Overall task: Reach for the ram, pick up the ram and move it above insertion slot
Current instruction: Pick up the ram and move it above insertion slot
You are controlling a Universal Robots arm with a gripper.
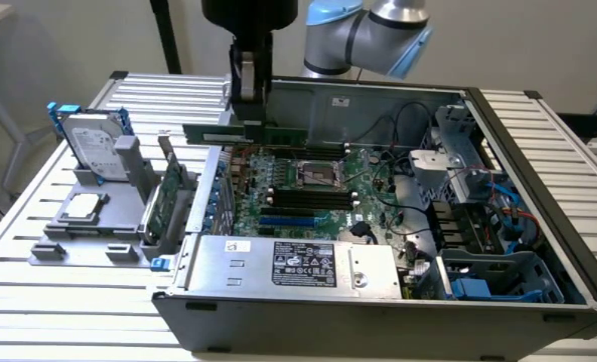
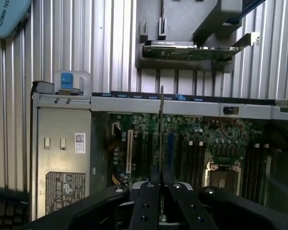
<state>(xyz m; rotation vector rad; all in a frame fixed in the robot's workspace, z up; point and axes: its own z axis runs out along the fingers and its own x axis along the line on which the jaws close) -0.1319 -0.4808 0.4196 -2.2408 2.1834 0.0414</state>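
My gripper is shut on the ram, a long thin green stick held level in the air. It hangs over the open computer case, above the far edge of the motherboard and near the case's wall on the exterior view's left. The black memory slots lie lower down on the board, a little toward the case's near side. In the wrist view the ram shows edge-on as a thin line rising from between the fingers, with the board's slots behind it.
On a grey fixture at the exterior view's left stand a silver hard drive with blue rails and a broader green expansion card. The power supply box fills the case's near side. Cables and a drive cage crowd the right.
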